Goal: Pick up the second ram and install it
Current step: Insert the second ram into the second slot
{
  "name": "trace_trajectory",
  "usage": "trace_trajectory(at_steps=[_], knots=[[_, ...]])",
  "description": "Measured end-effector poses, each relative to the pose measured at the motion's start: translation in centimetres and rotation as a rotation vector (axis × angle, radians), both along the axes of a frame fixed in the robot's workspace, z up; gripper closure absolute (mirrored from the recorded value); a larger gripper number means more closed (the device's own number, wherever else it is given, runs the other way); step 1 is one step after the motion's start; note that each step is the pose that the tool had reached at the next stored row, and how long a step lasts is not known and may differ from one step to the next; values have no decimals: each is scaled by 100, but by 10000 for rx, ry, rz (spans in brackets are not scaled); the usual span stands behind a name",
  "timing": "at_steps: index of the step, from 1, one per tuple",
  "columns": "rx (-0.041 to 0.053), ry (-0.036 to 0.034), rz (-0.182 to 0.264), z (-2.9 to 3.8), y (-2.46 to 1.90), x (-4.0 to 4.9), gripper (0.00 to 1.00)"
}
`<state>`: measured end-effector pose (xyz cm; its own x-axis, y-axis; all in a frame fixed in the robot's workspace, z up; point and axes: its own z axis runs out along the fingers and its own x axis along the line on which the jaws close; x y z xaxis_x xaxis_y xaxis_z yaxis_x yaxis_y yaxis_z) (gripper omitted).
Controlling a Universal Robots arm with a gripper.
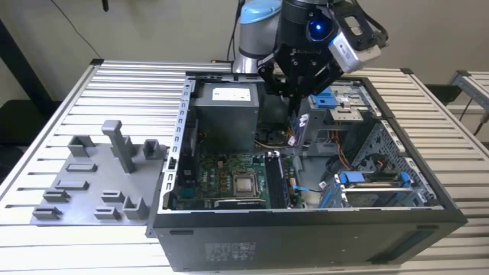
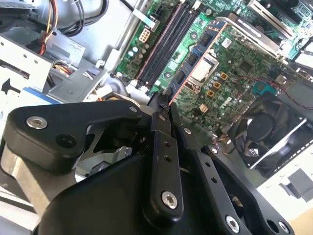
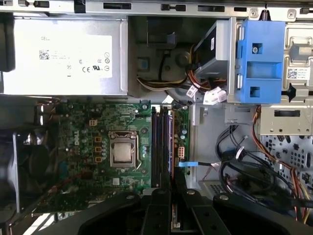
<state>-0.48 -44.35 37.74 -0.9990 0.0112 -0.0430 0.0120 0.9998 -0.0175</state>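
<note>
As the gripper (image 1: pixel 295 106) clamps the second ram (image 1: pixel 299 134) edge-down in the exterior view's upper centre, its long axis runs parallel to the black slots (image 1: pixel 276 177), which lie just below-left.

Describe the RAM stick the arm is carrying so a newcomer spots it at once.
Find the open computer case, then the grey power supply inside it. To the exterior view's right of that, the gripper holds the second ram upright over the motherboard: a thin flat stick with a pale label, unlike the black slots lying below.
</note>
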Motion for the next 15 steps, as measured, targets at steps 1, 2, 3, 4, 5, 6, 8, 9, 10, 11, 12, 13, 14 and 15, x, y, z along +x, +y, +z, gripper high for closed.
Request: trace_trajectory(at_steps=[1,2,3,4,5,6,8,9,10,11,12,13,14,15], knots=[[-1,1,0,-12,0,0,85],[0,1,0,-25,0,0,85],[1,0,-1,-37,0,0,85],[0,1,-1,-49,0,0,85],[0,1,-2,-59,0,0,85],[0,0,-4,-69,0,0,85],[-2,1,-6,-81,0,0,85],[-3,2,-7,-82,0,0,85],[-3,2,-7,-82,0,0,85],[-2,1,-7,-83,0,0,85],[-1,1,-7,-84,0,0,85],[0,1,-8,-84,0,0,85],[0,0,-8,-84,0,0,85],[0,0,-7,-84,0,0,85]])
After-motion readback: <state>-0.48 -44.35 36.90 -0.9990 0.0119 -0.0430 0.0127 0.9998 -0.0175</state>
